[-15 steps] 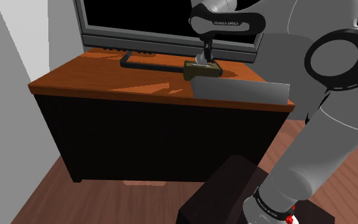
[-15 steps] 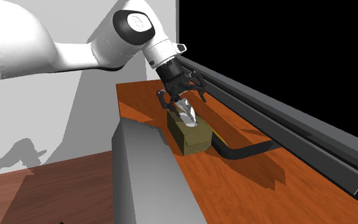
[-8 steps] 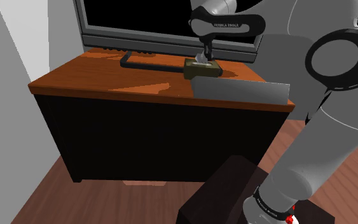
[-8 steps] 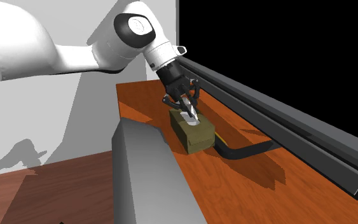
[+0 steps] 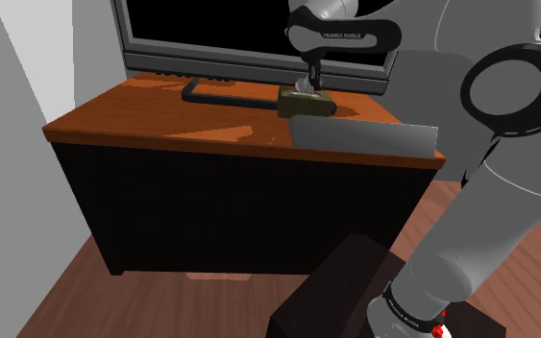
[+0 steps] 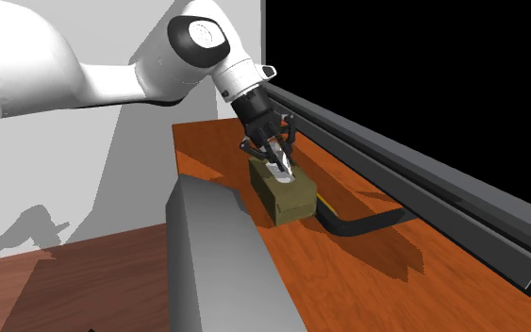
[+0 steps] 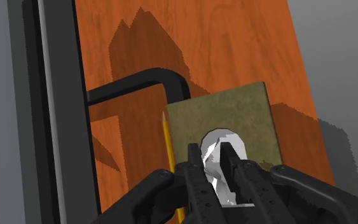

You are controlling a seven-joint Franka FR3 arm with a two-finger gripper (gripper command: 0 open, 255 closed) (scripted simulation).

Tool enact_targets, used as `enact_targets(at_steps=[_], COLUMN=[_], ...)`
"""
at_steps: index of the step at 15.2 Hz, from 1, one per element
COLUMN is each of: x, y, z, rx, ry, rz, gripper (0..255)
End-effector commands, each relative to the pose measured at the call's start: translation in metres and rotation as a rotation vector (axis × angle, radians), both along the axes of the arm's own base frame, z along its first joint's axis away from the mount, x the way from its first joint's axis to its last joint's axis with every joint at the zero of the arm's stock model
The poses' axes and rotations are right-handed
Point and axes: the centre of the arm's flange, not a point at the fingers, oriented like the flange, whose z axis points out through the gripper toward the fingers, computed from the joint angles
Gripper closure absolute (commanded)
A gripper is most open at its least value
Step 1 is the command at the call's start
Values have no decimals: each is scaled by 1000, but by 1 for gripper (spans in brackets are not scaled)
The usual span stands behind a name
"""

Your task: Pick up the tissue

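Large dark screen [image 5: 220, 29] along the back of the bench [image 5: 153, 123]; its black foot [image 7: 139, 86] runs out across the reddish wood top. White arm [image 6: 84, 80] reaches in over the bench. Grey slab [image 5: 364, 139] stands at the bench's near edge in the shoulder view.

Olive-brown tissue box [image 6: 290, 196] sits on the bench just beside the foot. Gripper [image 6: 276, 162] is straight above the box, pointing down into its top opening.

Tissue [image 7: 218, 167], white and crumpled, sticks up from the box's opening. Fingers [image 7: 194, 167] are closed in on it from both sides, pinching the tuft; hold looks low on the tuft.

Yellow pencil [image 7: 168, 145] lies along the box's side, touching or nearly so; cannot tell which.

Risks, as judged:
- Sheet may slip out or tear on the pull.
- Box looks light: if the sheet binds in the opening, the box may rise with it, then drop and knock the pencil.
- Fingertips low at the opening could catch its rim.
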Motion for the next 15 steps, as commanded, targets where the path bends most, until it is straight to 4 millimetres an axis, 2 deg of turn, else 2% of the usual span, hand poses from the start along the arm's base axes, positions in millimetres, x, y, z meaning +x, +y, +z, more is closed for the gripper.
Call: enact_targets(at_steps=[1,13,15], x=[0,0,0], y=[-1,-1,-1], z=[7,71,71], rx=[0,0,0], ry=[2,2,2], rz=[-1,-1,-1], gripper=[255,255,255])
